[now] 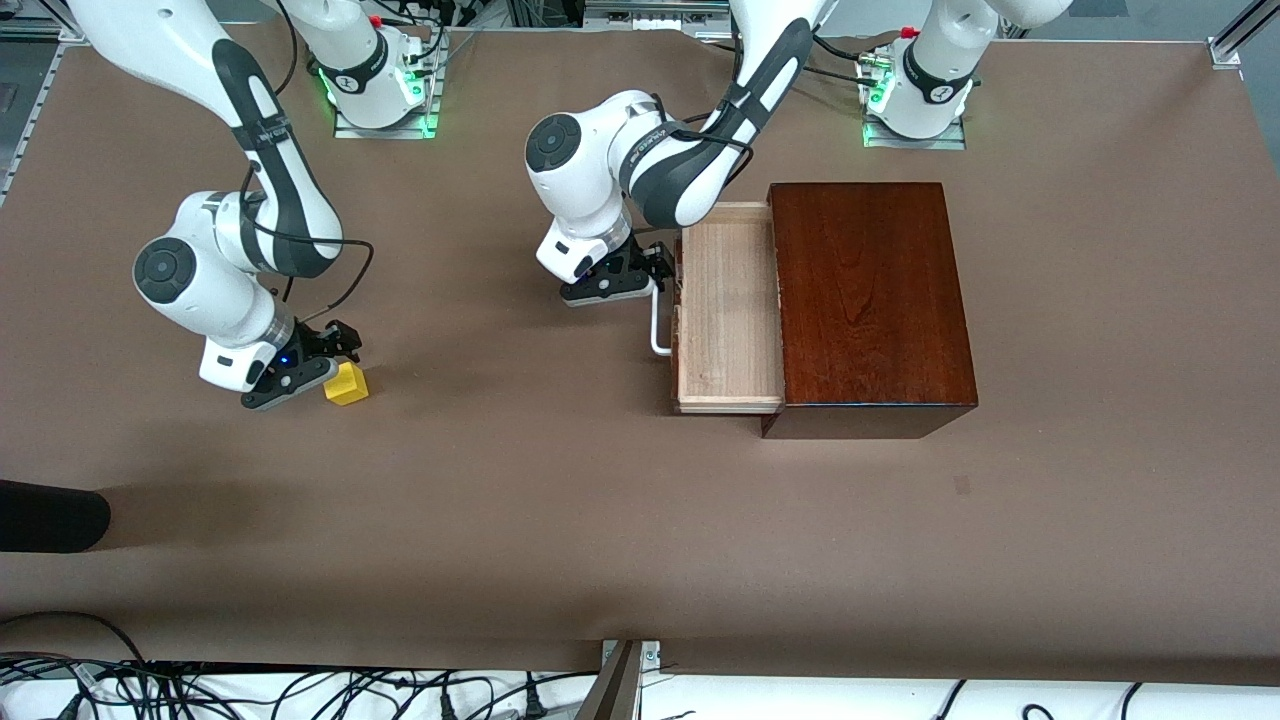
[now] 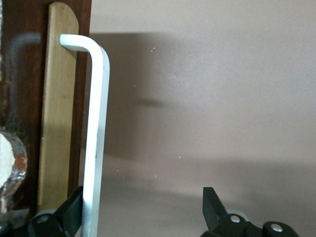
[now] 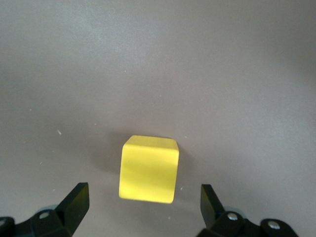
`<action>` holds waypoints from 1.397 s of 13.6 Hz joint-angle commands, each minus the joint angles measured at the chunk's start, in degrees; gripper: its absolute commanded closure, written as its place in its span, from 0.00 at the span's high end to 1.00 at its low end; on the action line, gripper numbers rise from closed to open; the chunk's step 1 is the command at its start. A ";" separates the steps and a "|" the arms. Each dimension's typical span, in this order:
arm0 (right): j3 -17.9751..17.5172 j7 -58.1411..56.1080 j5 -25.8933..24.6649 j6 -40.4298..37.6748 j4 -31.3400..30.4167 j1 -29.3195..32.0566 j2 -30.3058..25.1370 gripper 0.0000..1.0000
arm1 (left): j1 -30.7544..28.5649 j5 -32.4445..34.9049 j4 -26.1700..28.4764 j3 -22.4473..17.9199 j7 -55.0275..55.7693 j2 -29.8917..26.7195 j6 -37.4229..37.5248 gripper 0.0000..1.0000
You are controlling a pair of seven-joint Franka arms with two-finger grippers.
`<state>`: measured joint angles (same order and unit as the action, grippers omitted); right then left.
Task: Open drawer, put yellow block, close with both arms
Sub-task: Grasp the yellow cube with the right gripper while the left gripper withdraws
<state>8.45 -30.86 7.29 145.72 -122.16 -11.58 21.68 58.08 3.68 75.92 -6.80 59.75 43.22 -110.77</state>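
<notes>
The drawer [image 1: 728, 310] is pulled out of the dark mahogany box [image 1: 870, 300], its pale wood tray showing nothing inside. Its white bar handle [image 1: 658, 325] faces the right arm's end of the table. My left gripper [image 1: 660, 270] is at that handle, open; in the left wrist view the handle [image 2: 94, 133] runs just inside one fingertip [image 2: 74, 210] of the left gripper [image 2: 143, 210]. The yellow block [image 1: 347, 384] sits on the table toward the right arm's end. My right gripper [image 1: 342, 348] hovers right beside it, open, with the block [image 3: 148, 169] just ahead of the right gripper [image 3: 144, 203].
A brown cloth [image 1: 560, 500] covers the table. A dark object [image 1: 50, 515] pokes in at the table's edge toward the right arm's end. Cables [image 1: 200, 690] and a metal bracket [image 1: 625, 680] line the edge nearest the front camera.
</notes>
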 commanded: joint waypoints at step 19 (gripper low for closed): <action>-1.15 -7.37 7.56 7.83 -0.36 0.33 4.86 0.10 | -28.53 -4.38 -1.92 9.96 -15.42 -22.81 24.37 1.00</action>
<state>7.70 -36.47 13.37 152.77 -122.17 -11.54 26.84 33.48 1.02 70.80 2.00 50.20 24.82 -87.70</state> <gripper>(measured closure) 0.445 0.000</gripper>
